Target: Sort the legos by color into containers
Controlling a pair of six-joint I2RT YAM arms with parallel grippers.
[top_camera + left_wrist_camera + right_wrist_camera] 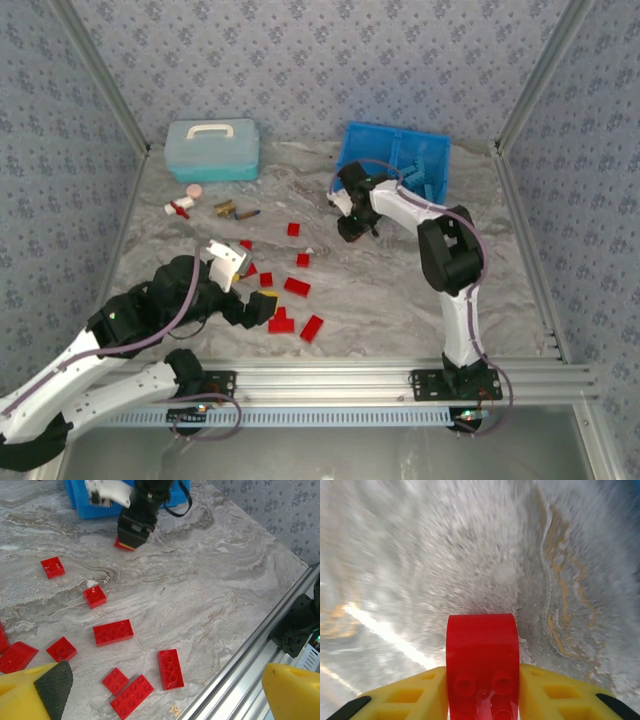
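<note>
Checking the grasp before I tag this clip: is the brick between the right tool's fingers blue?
No, the brick pinched in the right tool is bright red.

Walls: blue-grey wallpaper with a small repeating floral print [300, 60] covers the back and both side panels.
Frame: bare aluminium corner posts [105, 80] slant up at the rear left and rear right.
Tabletop: grey-and-white marbled slab with faint tan veins [400, 300], flat, running from wall to wall.
Near edge: slotted aluminium extrusion rails [330, 382] lie along the table's front.
Right edge: a narrower aluminium rail [540, 290] follows the foot of the right wall.
Light: even, with soft shadows; one bright glare streak [375, 625] crosses the blurred marble in the right wrist view.
</note>
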